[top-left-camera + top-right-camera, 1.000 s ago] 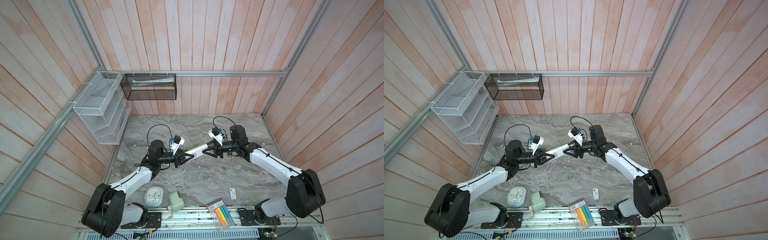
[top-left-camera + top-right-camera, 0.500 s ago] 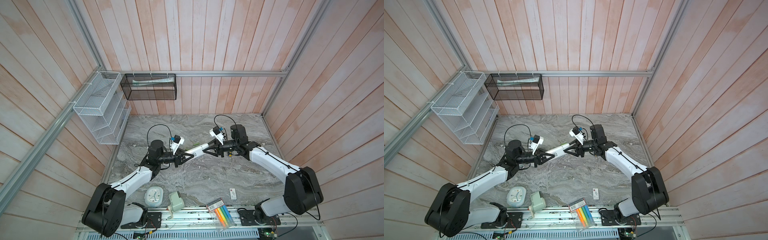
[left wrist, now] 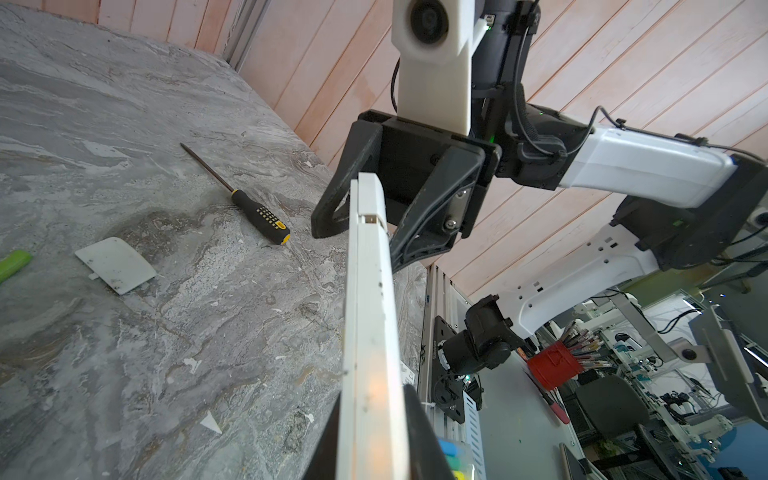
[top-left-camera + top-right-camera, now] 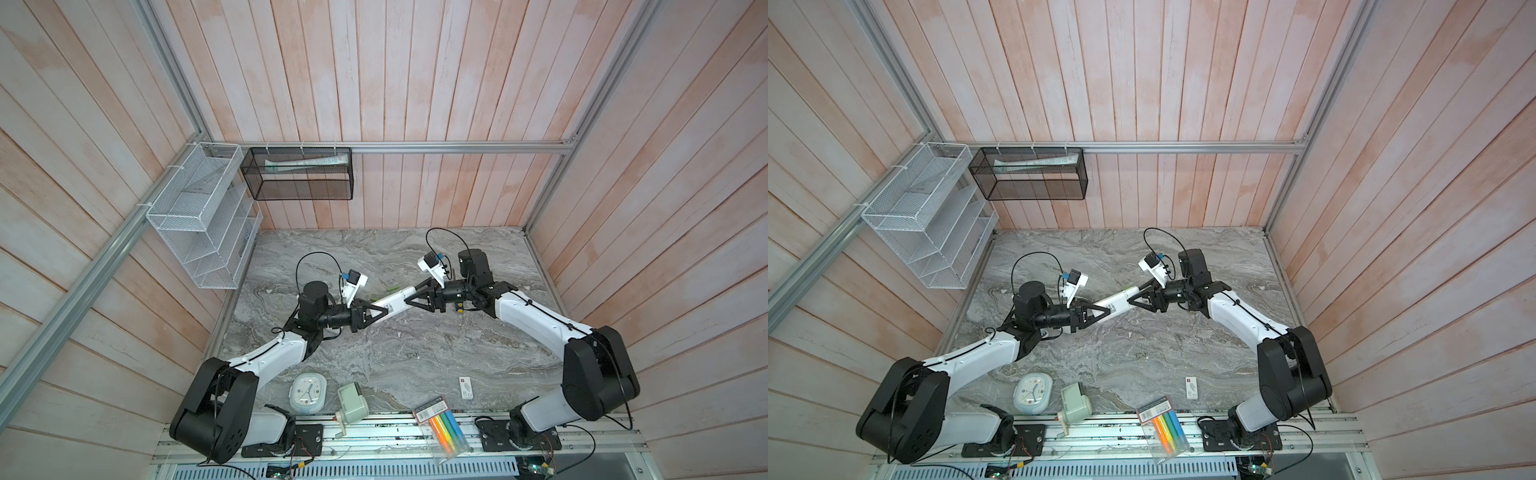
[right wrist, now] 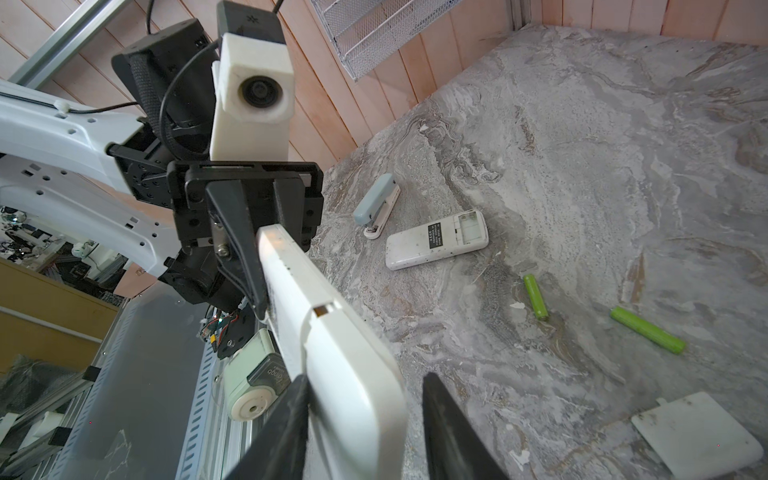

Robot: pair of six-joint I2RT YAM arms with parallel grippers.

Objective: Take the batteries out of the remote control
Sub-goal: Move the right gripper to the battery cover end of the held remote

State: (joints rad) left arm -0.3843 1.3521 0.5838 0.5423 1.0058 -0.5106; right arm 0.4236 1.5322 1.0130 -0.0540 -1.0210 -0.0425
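Note:
A long white remote control (image 4: 395,300) (image 4: 1119,302) hangs above the marble table, spanning both grippers. My left gripper (image 4: 385,310) (image 3: 374,436) is shut on one end. My right gripper (image 4: 409,300) (image 5: 365,378) straddles the other end, where the remote's (image 5: 332,353) back cover sits closed. It is open: one finger touches the remote and a gap shows at the other finger (image 5: 440,415). Two lime green batteries (image 5: 535,297) (image 5: 647,330) lie loose on the table below. No battery shows in the held remote.
A second white remote (image 5: 436,241) lies face down with its empty battery bay open, a blue stapler (image 5: 376,205) beside it. A loose cover (image 5: 698,436), a screwdriver (image 3: 257,212), a clock (image 4: 308,392), a sharpener (image 4: 352,401) and a highlighter packet (image 4: 442,430) are also about.
The right arm has shifted slightly. The remote stays in nearly the same place between the two grippers.

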